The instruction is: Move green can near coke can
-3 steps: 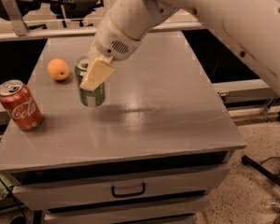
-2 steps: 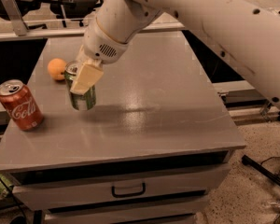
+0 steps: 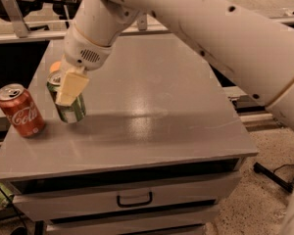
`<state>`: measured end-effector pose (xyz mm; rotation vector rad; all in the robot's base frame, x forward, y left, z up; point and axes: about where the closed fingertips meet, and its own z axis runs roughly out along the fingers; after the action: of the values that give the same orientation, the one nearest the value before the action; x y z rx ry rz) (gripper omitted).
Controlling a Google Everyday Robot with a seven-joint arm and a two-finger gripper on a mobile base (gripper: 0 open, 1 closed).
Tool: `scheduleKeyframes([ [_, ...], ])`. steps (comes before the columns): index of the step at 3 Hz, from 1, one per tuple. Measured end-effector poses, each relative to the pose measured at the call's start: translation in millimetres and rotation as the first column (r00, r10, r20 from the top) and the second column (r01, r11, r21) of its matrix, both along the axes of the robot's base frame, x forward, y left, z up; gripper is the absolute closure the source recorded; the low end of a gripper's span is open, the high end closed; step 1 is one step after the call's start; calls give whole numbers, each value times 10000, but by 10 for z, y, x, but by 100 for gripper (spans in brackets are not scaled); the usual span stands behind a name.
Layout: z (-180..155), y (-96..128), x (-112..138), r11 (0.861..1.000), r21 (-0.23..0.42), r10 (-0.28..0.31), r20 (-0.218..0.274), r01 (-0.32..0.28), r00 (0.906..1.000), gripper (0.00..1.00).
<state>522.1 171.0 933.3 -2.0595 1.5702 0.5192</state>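
Observation:
The green can is held tilted in my gripper, low over the grey table at its left side. One cream finger lies across the can's front; the other is hidden behind it. The coke can stands upright near the table's front left corner, a short gap to the left of the green can. My white arm reaches in from the upper right.
A small orange fruit sits just behind the gripper, mostly hidden by it. The table has a drawer with a handle at the front. Metal frames and dark gaps lie behind and to the left; floor lies to the right.
My gripper has carried the green can leftward and toward the front, from beside the orange fruit to close by the coke can. The coke can has not moved.

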Motion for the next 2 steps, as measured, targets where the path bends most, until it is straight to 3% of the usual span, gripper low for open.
scheduleKeyframes([
  [2, -76, 235, -143, 9983, -298, 492, -295, -500, 9984, 59],
])
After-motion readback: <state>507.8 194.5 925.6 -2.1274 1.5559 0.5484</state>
